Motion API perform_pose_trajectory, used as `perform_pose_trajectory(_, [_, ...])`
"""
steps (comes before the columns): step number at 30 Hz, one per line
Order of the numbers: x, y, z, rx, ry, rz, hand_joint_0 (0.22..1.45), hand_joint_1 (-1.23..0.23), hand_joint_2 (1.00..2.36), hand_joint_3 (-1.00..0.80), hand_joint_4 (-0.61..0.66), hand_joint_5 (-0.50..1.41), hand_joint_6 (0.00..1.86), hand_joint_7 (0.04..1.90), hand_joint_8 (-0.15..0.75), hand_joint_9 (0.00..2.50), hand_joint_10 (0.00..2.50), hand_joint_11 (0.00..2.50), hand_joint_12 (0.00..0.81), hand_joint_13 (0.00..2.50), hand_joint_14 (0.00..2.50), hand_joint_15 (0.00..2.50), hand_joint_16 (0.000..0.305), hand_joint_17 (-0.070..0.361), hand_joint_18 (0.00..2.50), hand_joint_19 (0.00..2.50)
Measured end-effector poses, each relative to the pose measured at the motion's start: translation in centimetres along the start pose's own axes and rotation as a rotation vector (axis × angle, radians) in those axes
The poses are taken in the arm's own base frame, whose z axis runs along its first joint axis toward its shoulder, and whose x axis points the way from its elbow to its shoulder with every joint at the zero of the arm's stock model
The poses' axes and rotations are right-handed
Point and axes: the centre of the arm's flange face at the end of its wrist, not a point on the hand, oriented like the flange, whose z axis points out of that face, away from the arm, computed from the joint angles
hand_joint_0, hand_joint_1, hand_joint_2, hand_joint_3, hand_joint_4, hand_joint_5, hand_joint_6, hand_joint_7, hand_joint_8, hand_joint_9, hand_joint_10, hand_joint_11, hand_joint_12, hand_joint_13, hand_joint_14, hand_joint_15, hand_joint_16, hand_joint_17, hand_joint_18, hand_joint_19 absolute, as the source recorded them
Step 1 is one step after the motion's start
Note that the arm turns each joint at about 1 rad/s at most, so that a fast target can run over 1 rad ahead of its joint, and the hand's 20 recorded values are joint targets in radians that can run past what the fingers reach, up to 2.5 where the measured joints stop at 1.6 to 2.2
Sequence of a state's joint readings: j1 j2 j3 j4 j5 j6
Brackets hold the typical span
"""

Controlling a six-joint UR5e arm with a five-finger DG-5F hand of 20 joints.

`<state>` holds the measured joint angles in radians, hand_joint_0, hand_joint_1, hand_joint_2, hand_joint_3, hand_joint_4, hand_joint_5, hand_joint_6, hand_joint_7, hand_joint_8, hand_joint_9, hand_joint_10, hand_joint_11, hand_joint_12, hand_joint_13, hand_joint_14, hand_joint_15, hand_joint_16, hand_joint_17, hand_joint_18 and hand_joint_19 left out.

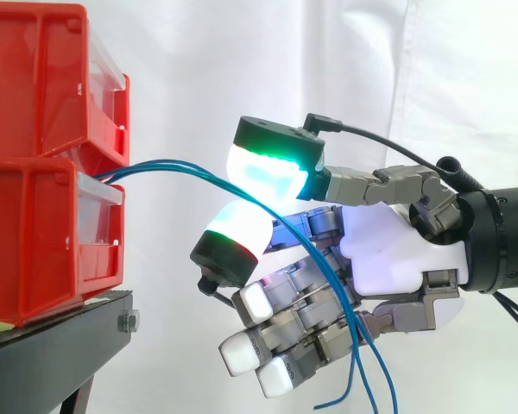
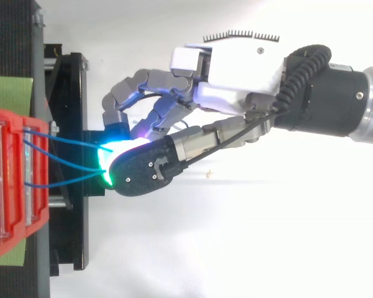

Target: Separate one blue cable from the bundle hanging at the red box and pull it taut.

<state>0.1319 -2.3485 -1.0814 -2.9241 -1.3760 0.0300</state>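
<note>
Several blue cables (image 1: pixel 168 164) hung nearest the side camera, their loose ends trailing down across the front of the hand's lower fingers, which were curled inward. Just behind those ends the hand (image 1: pixel 397 250) reached in from the right. Its two glowing pads (image 1: pixel 272 164) were closed toward each other with the strands running between them, apparently pinched as a bunch rather than singly. From that pinch the cables ran leftward in a gentle arc, fanning apart in the top view, and disappeared into the gap between two stacked red bins (image 1: pixel 34 250). The bins sat on a black stand (image 1: pixel 60 332). Farthest back hung a white curtain (image 1: pixel 466 78).
</note>
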Motion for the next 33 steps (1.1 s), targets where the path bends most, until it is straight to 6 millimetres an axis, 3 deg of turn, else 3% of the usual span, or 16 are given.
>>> perform_pose_trajectory(4, [0.0, 0.01, 0.01, 0.0, 0.0, 0.0, 0.66, -0.85, 1.02, -0.3, 0.16, -0.2, 0.88, 1.14, 0.372, 0.85, 0.02, 0.77, 0.408, 0.74, 0.02, 0.43, 0.053, 0.119, 0.72, 0.47])
perform_pose_trajectory(8, [-0.01, 0.01, 0.01, -0.001, 0.0, -0.001, 0.73, -0.89, 1.0, -0.5, 0.17, -0.2, 0.88, 1.16, 0.37, 0.85, 0.02, 0.78, 0.403, 0.74, 0.02, 0.42, 0.053, 0.12, 0.74, 0.45])
perform_pose_trajectory(12, [-0.01, 0.01, 0.01, 0.0, 0.0, -0.001, 0.74, -0.88, 1.0, -0.5, 0.19, -0.19, 0.88, 1.13, 0.369, 0.86, 0.02, 0.78, 0.4, 0.75, 0.02, 0.42, 0.053, 0.119, 0.75, 0.44])
perform_pose_trajectory(16, [0.0, 0.01, 0.01, 0.0, 0.0, -0.001, 0.64, -0.86, 1.0, -0.5, 0.2, -0.18, 0.87, 1.15, 0.371, 0.88, 0.02, 0.79, 0.399, 0.75, 0.02, 0.43, 0.053, 0.118, 0.75, 0.46])
perform_pose_trajectory(21, [0.0, 0.0, 0.0, 0.0, 0.0, -0.001, 0.52, -0.72, 1.0, -0.5, 0.21, -0.18, 0.86, 1.11, 0.388, 0.9, 0.02, 0.77, 0.413, 0.76, 0.02, 0.43, 0.057, 0.127, 0.77, 0.48])
perform_pose_trajectory(28, [0.0, 0.0, 0.0, 0.0, 0.0, -0.001, 0.56, -0.59, 1.0, -0.5, 0.19, -0.18, 0.85, 1.11, 0.381, 0.91, 0.02, 0.75, 0.406, 0.76, 0.02, 0.43, 0.055, 0.123, 0.75, 0.52])
perform_pose_trajectory(33, [0.0, 0.0, 0.0, 0.0, 0.0, -0.001, 0.64, -0.72, 1.01, -0.38, 0.16, -0.18, 0.85, 1.22, 0.381, 0.91, 0.02, 0.77, 0.404, 0.76, 0.02, 0.44, 0.054, 0.121, 0.75, 0.5])
